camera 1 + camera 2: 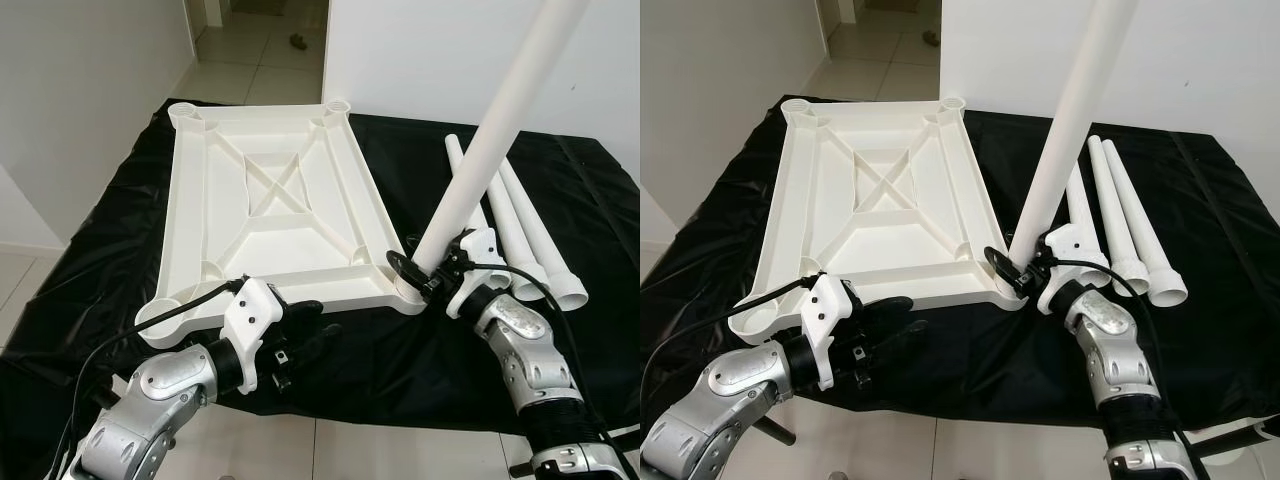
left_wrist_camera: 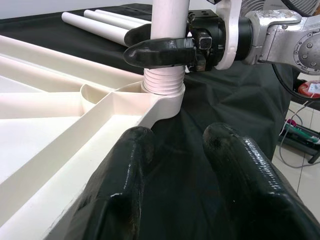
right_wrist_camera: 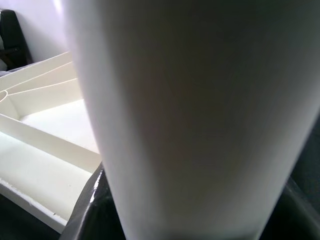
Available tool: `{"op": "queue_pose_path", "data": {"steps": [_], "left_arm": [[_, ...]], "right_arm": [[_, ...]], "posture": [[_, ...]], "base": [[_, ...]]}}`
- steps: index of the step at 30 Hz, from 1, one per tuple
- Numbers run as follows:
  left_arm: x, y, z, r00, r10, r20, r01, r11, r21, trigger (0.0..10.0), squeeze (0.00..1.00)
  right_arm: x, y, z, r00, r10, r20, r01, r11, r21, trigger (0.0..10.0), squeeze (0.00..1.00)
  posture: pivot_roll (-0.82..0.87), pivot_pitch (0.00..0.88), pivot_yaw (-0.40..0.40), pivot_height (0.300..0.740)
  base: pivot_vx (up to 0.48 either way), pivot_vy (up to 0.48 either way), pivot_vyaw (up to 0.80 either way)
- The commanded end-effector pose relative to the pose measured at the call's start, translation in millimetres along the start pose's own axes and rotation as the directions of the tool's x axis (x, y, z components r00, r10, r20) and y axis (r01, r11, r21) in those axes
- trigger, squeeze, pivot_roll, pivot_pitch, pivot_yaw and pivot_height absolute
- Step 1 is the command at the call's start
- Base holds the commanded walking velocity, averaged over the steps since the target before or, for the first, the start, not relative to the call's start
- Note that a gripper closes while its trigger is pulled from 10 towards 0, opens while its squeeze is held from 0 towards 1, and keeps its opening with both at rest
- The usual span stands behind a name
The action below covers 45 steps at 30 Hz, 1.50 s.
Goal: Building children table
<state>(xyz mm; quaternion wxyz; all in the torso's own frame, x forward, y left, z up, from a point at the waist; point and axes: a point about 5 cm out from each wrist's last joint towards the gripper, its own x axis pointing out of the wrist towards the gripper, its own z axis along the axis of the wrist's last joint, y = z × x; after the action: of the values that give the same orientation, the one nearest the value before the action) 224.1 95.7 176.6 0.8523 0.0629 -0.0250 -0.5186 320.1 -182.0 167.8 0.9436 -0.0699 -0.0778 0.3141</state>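
A long white plastic tube leg (image 1: 490, 140) is standing nearly upright, leaning slightly away to the right, its ribbed lower end sitting in the near-right corner socket of the upturned white ribbed plastic tabletop (image 1: 270, 210), whose long axis is running away from the robot. The right gripper (image 1: 432, 268) is reaching in from the right with its fingers clamping the leg just above the socket. The left gripper (image 1: 305, 338) is hovering with fingers parted beside the tabletop's near edge. Three spare white legs (image 1: 525, 235) are lying on the black-draped surface (image 1: 110, 230), to the right.
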Motion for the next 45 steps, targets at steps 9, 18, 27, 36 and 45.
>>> {"op": "queue_pose_path", "data": {"steps": [9,18,27,36,45], "left_arm": [[1.8,-1.8,-0.7,1.000,0.001,0.001,-0.001,1.000,-0.005,10.0,0.00],[5.6,-3.2,-1.8,1.000,0.003,0.011,-0.003,1.000,-0.010,10.0,0.00],[8.6,-3.5,-3.1,1.000,0.006,0.019,-0.006,1.000,-0.005,10.0,0.00],[11.1,-3.7,-3.2,0.999,0.016,0.029,-0.016,1.000,-0.003,10.0,0.00],[14.3,-2.7,-7.9,0.999,0.028,0.030,-0.028,1.000,-0.001,10.0,0.00]], "right_arm": [[1.3,12.5,-19.4,0.967,-0.236,-0.099,0.238,0.971,0.008,10.0,0.00],[4.4,35.5,-26.6,0.886,-0.449,-0.118,0.460,0.883,0.093,10.0,0.00],[4.7,47.7,-28.4,0.724,-0.668,-0.174,0.686,0.724,0.073,10.0,0.00],[11.0,62.9,-19.5,0.790,-0.598,-0.135,0.613,0.773,0.163,10.0,1.00],[15.2,54.9,-16.1,0.889,-0.449,-0.093,0.458,0.879,0.132,10.0,1.00]], "posture": [[0.09,0.113,-0.027,0.740],[0.09,0.099,-0.042,0.740],[0.08,0.083,-0.071,0.740],[0.08,0.074,-0.086,0.740],[0.08,0.068,-0.080,0.740]], "base": [[0.000,0.000,0.00],[0.000,0.000,0.00],[0.000,0.000,0.00],[0.000,0.000,0.00],[0.000,0.000,0.00]]}}
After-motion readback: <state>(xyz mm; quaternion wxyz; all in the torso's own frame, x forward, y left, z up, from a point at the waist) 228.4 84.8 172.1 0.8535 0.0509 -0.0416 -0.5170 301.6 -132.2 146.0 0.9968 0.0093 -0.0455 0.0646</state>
